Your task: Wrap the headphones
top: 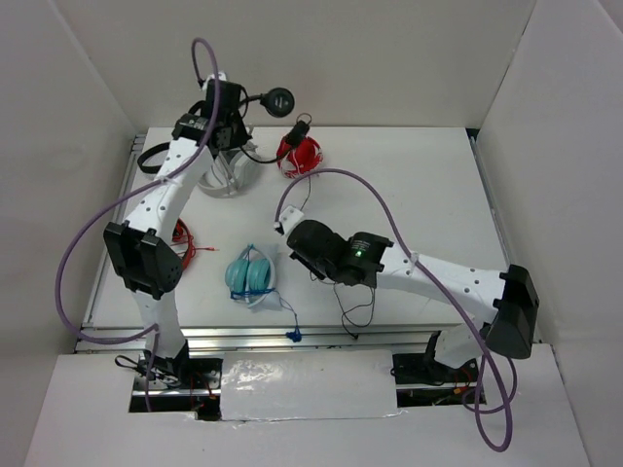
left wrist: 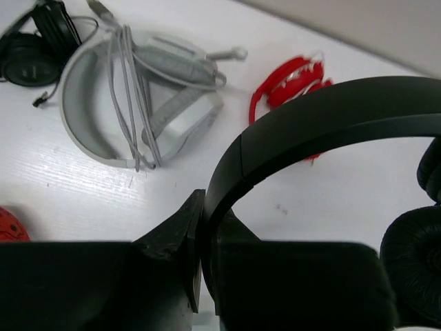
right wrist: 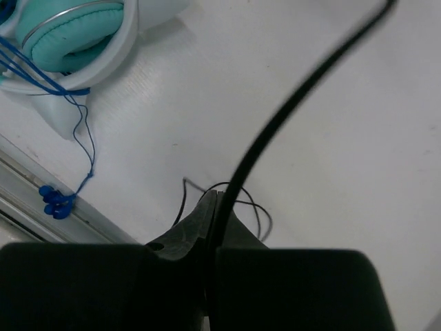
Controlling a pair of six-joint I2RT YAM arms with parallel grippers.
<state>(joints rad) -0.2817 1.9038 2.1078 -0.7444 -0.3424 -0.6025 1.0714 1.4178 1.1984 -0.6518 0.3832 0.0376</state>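
The all-black headphones are held up at the back of the table; one round earcup [top: 279,100] shows in the top view. In the left wrist view their thin headband [left wrist: 331,117] arcs out of my left gripper [left wrist: 203,234], which is shut on it, with a padded earcup [left wrist: 413,269] at the right edge. The left gripper [top: 232,109] is raised over the far left. My right gripper [right wrist: 213,214] is shut on the thin black cable [right wrist: 275,124], near the table's middle [top: 292,233]. Slack cable lies in loops on the table [top: 355,311], below the jaws [right wrist: 248,203].
Teal headphones [top: 251,274] with a blue cable and plug [right wrist: 55,203] lie near the front edge. Red-and-black headphones [top: 297,154], white-grey headphones [left wrist: 138,96] and another black pair [left wrist: 34,48] lie at the back left. A red item [top: 182,238] lies by the left arm.
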